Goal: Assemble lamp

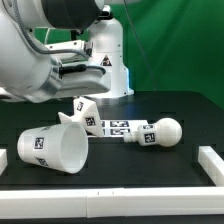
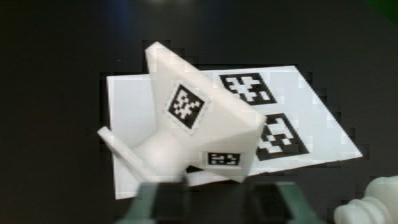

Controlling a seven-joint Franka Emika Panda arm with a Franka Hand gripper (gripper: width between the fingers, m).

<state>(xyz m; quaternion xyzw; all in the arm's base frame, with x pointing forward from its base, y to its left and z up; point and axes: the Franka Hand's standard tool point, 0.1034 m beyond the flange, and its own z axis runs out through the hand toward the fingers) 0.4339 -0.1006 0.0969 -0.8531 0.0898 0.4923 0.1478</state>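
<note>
The small flared base (image 2: 187, 115) lies on its side on the marker board (image 2: 134, 92), with tags on its faces. In the exterior view the base (image 1: 82, 108) is left of centre. My gripper (image 2: 217, 206) hovers over it, open and empty; its dark fingers (image 2: 169, 205) are above the base without touching it. The large tapered shade (image 1: 50, 148) lies on its side at the front of the exterior view's left. The bulb on its stem (image 1: 160, 132) lies to the exterior view's right; its stem end shows in the wrist view (image 2: 377, 192).
The white robot pedestal (image 1: 112, 60) with a triangle logo stands at the back. My arm (image 1: 35, 60) fills the exterior view's upper left. White rails (image 1: 210, 160) edge the black table at both sides and along the front.
</note>
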